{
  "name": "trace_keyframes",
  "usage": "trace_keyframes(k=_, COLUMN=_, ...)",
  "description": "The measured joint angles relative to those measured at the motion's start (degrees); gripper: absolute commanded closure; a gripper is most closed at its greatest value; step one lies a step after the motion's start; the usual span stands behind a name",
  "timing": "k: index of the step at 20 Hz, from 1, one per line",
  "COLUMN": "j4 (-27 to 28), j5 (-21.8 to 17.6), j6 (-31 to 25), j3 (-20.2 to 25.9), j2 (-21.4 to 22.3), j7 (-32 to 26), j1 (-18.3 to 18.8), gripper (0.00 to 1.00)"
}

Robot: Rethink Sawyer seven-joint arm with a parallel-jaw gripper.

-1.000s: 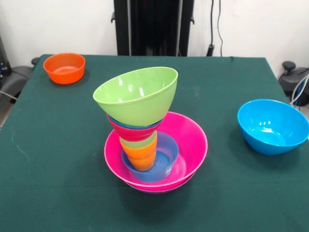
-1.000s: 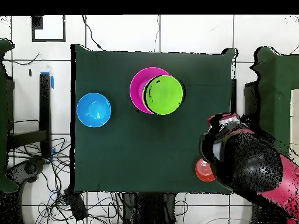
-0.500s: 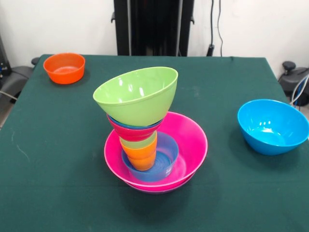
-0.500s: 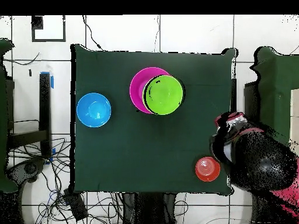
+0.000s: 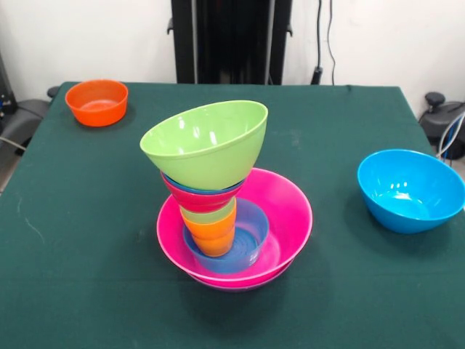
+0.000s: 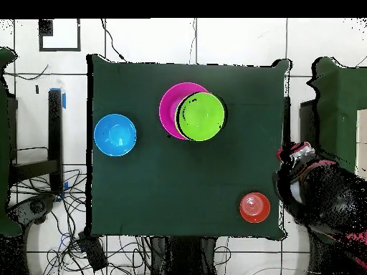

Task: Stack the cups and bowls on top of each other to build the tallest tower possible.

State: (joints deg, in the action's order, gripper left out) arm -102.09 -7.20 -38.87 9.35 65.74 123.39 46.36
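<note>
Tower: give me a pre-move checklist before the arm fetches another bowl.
1. Tower standing inside the pink bowl: ok.
2. Lime green bowl level on top: not ok, it tilts to the left in the front view.
3. Sky-blue bowl loose and upright on the table: ok.
4. Small orange bowl loose, upright near a table corner: ok.
5. Arm away from the tower, off the table's edge in the overhead view: ok.
6. Gripper open: cannot tell.
</note>
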Motion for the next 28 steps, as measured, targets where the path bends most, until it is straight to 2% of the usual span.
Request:
trace_keyframes(k=1, j4=0.0, j5=-0.7, j6=-0.3, j3=1.0, j2=-0.5, j7=-1.4, j1=1.5, gripper=0.0)
trace_keyframes(k=10, j4=0.1, j5=-3.8, j6=-2.5, j3=4.9, j2=-2.9, j7=-7.2, j1=7.2, gripper=0.0)
trace_keyframes(k=19, j4=0.2, j5=-6.1, j6=-2.5, j3=9.3, j2=-6.6, j7=-9.6, j1=10.9, gripper=0.0)
trace_keyframes(k=28, j4=0.4, j5=-8.8, j6=-2.5, j3=13.0, j2=-11.4, j7=-9.6, j1=12.6, gripper=0.0)
